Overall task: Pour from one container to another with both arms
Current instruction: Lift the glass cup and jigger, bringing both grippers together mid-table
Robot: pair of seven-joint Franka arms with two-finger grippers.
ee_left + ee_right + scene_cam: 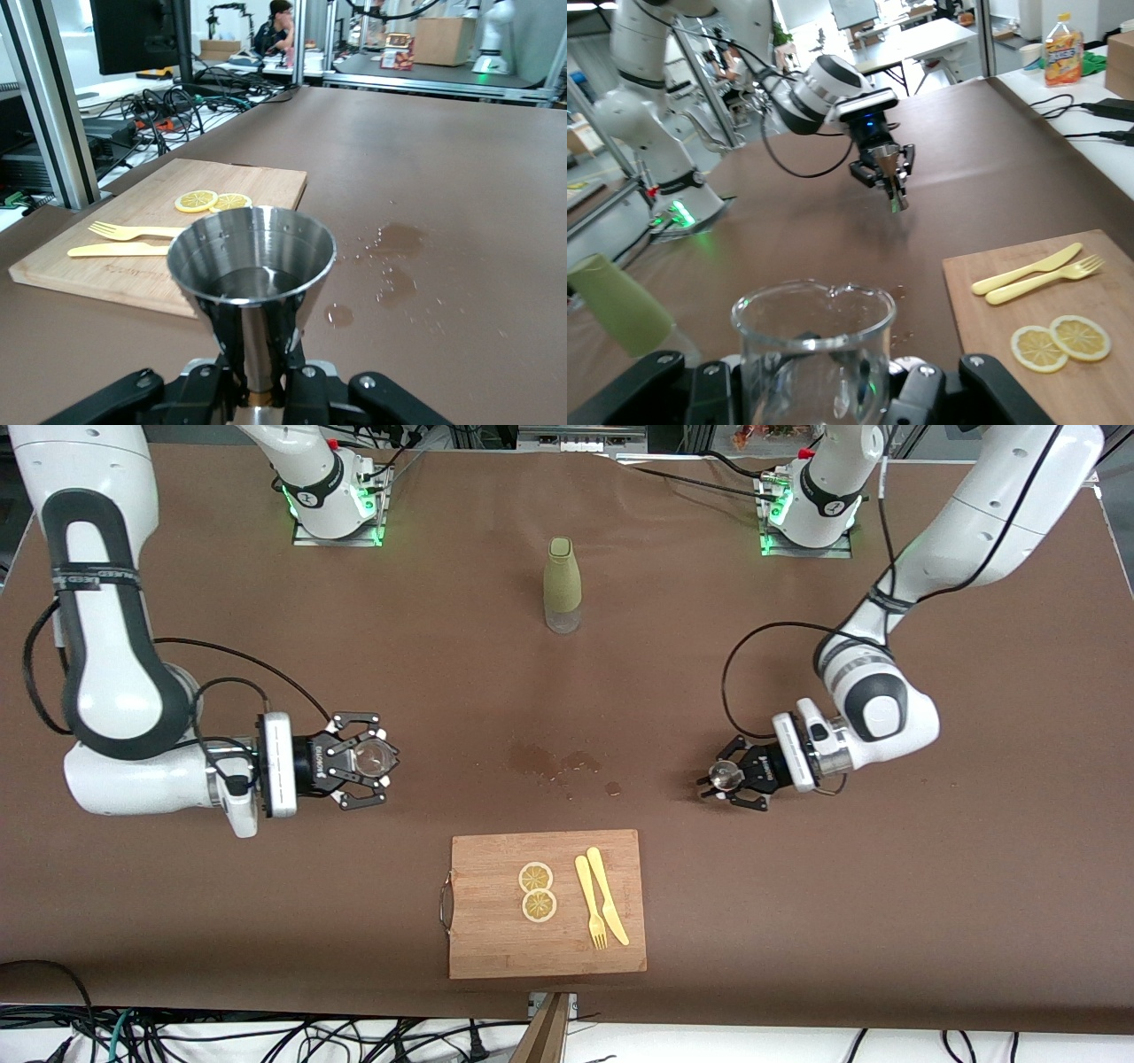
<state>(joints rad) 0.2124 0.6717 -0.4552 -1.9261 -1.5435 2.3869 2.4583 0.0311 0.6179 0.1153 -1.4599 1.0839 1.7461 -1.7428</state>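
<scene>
Fingers of the right gripper (379, 760) closed around a glass beaker (371, 756), at mid-height of the front view toward the right arm's end of the counter (886, 921). Fingers of the left gripper (719, 779) clamped on the stem of a steel measuring cup (726, 776), at nearly the same height in the frame toward the left arm's end.

- **Vessels:** both upright, mouths up, long axes vertical. Shallow pool of liquid visible inside the measuring cup (252, 266) in the left wrist view. Beaker (813, 345) holding clear liquid in the right wrist view, pouring lip on its rim.
- **Key relation:** the two vessels well apart, facing one another across the middle of the frame. Measuring cup straight ahead of the beaker, as seen in the upper centre of the right wrist view. Neither arm clearly closer to the midpoint.
- **Between them:** wet patches (558, 762) on the counter, just below frame centre.
- **Judged next move:** beaker as probable source, measuring cup as receiver; both to be carried inward until the beaker's lip sits above the cup's mouth, then the beaker tilted toward it.
- **Bystanders:** green bottle (563, 584) at upper centre; cutting board (496, 948) at lower centre, carrying lemon slices (537, 891), fork (588, 903) and knife (608, 895).
</scene>
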